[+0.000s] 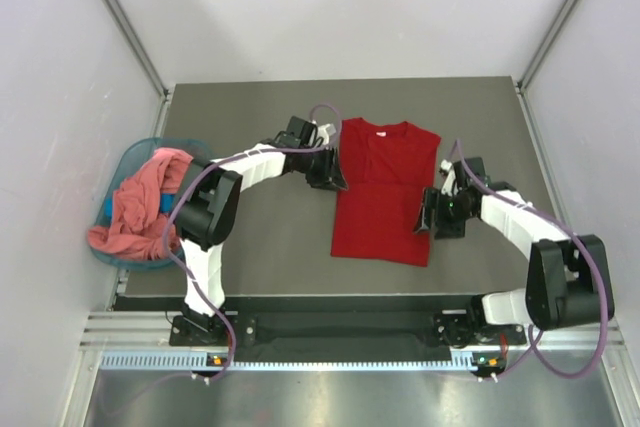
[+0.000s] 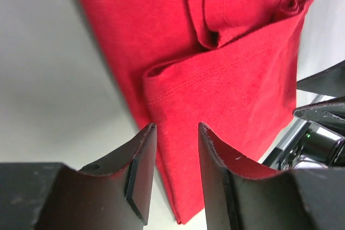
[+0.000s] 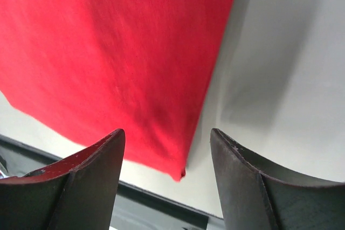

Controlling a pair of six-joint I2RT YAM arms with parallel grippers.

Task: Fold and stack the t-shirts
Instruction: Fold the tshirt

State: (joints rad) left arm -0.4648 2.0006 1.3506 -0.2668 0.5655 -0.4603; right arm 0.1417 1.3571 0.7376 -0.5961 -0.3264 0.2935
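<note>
Red cloth is what this step turns on: the red shirt (image 1: 380, 197) lies flat in the middle of the tabletop (image 1: 270, 237), folded edge towards the arms and collar away. Both tools sit at its long side edges, so the job in hand looks like taking hold of those edges for the next fold. Nearest, the right tool (image 3: 167, 133) hangs low over the shirt's right edge, a little up from the near folded edge. Its jaws stand wide apart and hold nothing, one finger over cloth and the other over bare tabletop, with the corner (image 3: 180, 174) of the near folded edge showing between them. To do this well it should, I judge, come down with the edge centred in the gap and close on every layer, not just the top one, since a thin pinch would likely slip or drag the fold askew. Farther up on the other side, the left tool (image 2: 175, 127) is at the left edge beside the tucked-in sleeve (image 2: 226, 79). Its jaws are parted by a narrower gap, and I see nothing pinched between them. It ought to catch sleeve and body together, and both arms should lift evenly. Off to the left, well apart from both tools, the pink shirt (image 1: 140, 202) is heaped in the basket (image 1: 128, 159), not yet folded.
</note>
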